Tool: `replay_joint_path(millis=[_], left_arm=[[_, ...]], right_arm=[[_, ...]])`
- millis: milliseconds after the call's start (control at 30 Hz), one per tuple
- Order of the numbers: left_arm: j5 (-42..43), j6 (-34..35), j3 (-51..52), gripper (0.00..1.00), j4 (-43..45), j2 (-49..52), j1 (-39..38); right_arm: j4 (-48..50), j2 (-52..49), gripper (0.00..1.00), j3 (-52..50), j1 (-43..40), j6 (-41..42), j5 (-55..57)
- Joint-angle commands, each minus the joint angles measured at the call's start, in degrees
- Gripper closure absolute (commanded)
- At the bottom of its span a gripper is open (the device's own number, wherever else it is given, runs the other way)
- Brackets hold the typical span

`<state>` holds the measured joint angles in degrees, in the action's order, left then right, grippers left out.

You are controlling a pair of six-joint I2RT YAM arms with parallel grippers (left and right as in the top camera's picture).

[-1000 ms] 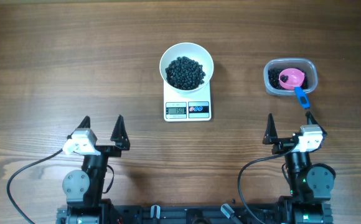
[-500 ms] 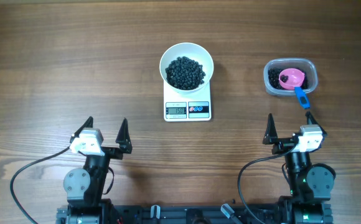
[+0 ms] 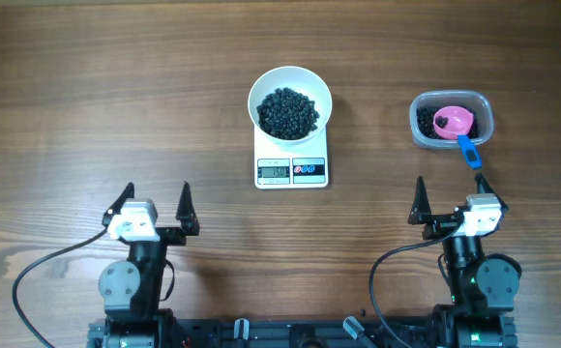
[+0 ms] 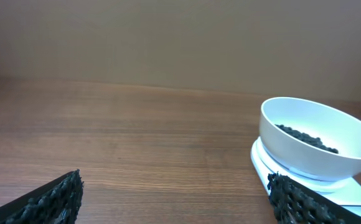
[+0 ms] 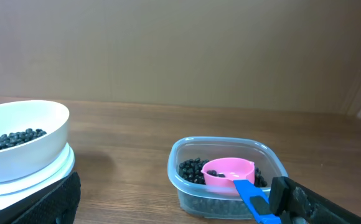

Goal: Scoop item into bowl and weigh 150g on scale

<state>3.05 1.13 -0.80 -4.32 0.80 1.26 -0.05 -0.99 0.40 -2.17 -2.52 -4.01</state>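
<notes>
Overhead, the bowl (image 3: 290, 85) of beans (image 3: 289, 112) sits on the scale (image 3: 291, 170) mid-table (image 3: 87, 97). More beans lie in the clear tub (image 3: 421, 136) to its right, with a pink scoop (image 3: 454, 122) whose blue handle juts over the rim. The left claw (image 3: 157, 188) and right claw (image 3: 450, 184) hang near the front edge, jaws spread wide, gripping nothing.

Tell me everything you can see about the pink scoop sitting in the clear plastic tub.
The scoop is a small round pink cup with a flat blue handle, plastic by the look of it. It lies in the clear tub, cup open upward, resting on the black beads, with a few beads inside it. The handle leans out over the tub's near rim. No gripper holds it.
</notes>
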Motion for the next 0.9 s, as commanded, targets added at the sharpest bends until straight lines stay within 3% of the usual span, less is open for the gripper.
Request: replay_joint_path(millis=[0,867], left_arm=[[-1.6,-1.0,0.5,0.0,-0.2,-0.6,0.5],[-1.2,-4.8,0.5,0.0,-0.2,-0.6,0.5]], right_arm=[[0.1,0.4,0.0,-0.1,0.4,-0.5,0.4],[0.1,0.4,0.0,-0.1,0.4,-0.5,0.4]])
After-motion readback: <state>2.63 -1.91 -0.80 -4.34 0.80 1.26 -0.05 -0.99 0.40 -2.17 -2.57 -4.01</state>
